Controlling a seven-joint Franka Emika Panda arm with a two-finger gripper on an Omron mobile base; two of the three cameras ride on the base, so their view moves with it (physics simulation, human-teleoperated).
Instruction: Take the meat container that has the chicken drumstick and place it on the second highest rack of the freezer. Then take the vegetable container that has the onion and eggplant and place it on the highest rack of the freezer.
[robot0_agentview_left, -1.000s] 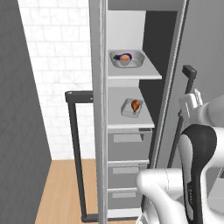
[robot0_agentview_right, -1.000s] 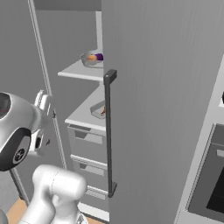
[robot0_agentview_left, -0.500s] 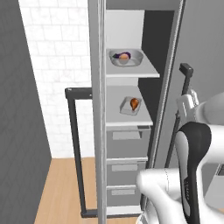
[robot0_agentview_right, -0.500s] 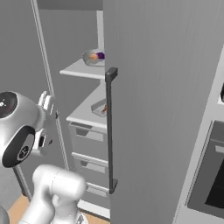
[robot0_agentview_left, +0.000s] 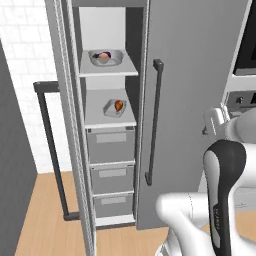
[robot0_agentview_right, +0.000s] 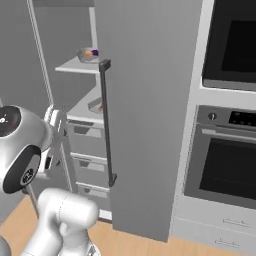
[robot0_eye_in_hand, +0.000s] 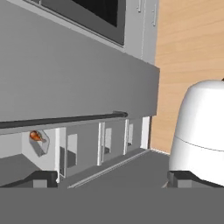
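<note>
Two containers already sit on their freezer racks, as the task wants.
Vegetable container (robot0_agentview_left: 105, 56) rests on the highest rack (robot0_agentview_left: 108, 71), meat container (robot0_agentview_left: 115, 107) on the second rack (robot0_agentview_left: 110, 120); the closed door (robot0_agentview_right: 145, 100) half hides both from the right. Gripper (robot0_eye_in_hand: 111, 178) tips stand wide apart, holding nothing, mostly cut off.

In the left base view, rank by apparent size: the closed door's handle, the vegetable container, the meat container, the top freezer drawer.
1. Closed door's handle, the longest by far.
2. Top freezer drawer.
3. Vegetable container.
4. Meat container, only slightly smaller than the vegetable container; the two are close enough that their order is unsure.
</note>
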